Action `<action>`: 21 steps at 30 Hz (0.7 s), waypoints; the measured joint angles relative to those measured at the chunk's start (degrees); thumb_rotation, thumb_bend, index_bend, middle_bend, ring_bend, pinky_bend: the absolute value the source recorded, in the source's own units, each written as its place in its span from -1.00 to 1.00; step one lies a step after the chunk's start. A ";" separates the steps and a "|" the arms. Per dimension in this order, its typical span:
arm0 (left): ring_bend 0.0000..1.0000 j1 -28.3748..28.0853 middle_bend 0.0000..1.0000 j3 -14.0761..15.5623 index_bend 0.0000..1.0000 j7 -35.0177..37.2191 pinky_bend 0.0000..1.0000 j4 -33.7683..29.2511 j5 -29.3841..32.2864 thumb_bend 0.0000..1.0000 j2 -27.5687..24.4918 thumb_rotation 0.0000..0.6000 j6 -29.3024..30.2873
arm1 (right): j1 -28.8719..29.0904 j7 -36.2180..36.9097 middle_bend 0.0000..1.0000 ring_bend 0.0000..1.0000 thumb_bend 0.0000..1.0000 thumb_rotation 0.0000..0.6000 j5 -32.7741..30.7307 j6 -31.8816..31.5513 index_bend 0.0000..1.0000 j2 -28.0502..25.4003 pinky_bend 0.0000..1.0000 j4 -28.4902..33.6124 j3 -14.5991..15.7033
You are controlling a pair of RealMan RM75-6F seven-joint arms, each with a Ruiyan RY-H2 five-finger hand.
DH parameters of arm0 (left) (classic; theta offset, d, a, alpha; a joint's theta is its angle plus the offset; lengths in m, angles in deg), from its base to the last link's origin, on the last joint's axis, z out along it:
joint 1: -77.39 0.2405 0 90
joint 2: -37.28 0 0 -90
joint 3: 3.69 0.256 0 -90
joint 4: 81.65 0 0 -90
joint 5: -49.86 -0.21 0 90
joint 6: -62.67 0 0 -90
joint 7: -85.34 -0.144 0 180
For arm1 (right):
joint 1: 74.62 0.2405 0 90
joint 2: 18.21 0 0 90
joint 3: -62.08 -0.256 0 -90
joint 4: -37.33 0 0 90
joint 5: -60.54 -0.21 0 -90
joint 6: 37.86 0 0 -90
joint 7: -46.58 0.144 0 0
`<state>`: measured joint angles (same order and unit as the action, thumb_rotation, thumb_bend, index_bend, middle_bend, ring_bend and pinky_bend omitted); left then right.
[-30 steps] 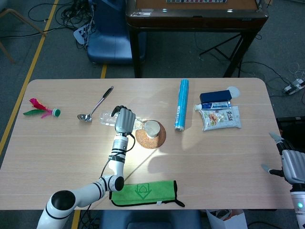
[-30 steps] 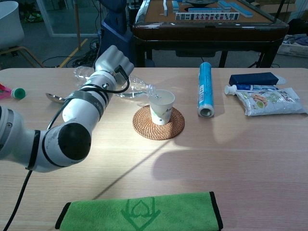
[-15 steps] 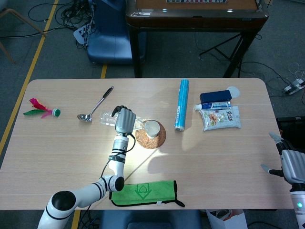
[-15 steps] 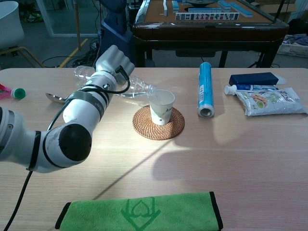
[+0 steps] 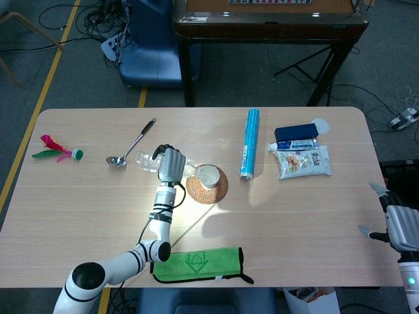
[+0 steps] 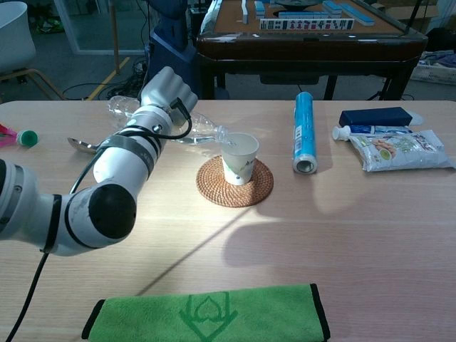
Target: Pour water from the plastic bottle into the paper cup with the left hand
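Pour under way: left hand (image 6: 167, 89) grips bottle (image 6: 196, 128), tipped near-flat, mouth at cup (image 6: 239, 158) rim, frame centre. Fill level unclear. Remaining: righting bottle. Right hand (image 5: 399, 226) open, idle.

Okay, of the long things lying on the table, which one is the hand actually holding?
The clear plastic bottle. The left hand grips it tilted, its mouth over the paper cup; the blue tube and metal spoon lie untouched.

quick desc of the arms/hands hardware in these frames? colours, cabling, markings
Left arm: glossy white shells, black joint housings and bands, and a black cable looping along the forearm to the wrist. Left hand: matte silver-grey. Right hand: same grey, with pale fingertips; only its wrist shows, white with a small green light.
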<state>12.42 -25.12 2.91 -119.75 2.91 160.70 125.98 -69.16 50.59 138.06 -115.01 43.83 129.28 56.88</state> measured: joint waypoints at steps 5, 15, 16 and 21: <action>0.18 0.15 0.35 -0.86 0.28 0.16 0.25 -0.08 0.43 -0.96 0.15 1.00 0.32 | -0.02 -0.04 -0.64 -0.68 -1.00 1.00 -0.03 -0.04 -0.76 0.06 -0.20 -0.05 -0.01; 0.19 0.96 0.36 -5.47 0.29 1.12 0.26 -2.59 5.80 -0.96 0.52 1.00 0.54 | 0.09 -0.21 -0.64 -0.68 -1.00 1.00 -0.18 0.25 -0.76 0.15 -0.20 -0.12 0.04; 0.19 1.12 0.36 -6.07 0.29 1.04 0.26 -3.13 6.73 -0.96 0.52 1.00 0.62 | 0.07 -0.22 -0.64 -0.68 -1.00 1.00 -0.17 0.23 -0.76 0.19 -0.20 -0.17 0.06; 0.19 1.95 0.36 -8.72 0.29 1.21 0.27 -5.92 10.74 -0.96 0.22 1.00 0.98 | 0.05 -0.23 -0.64 -0.68 -1.00 1.00 -0.16 0.21 -0.76 0.34 -0.20 -0.32 0.10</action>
<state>14.38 -33.84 4.12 -125.67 13.65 160.92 126.96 -69.12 50.36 137.90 -114.80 44.17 128.96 56.98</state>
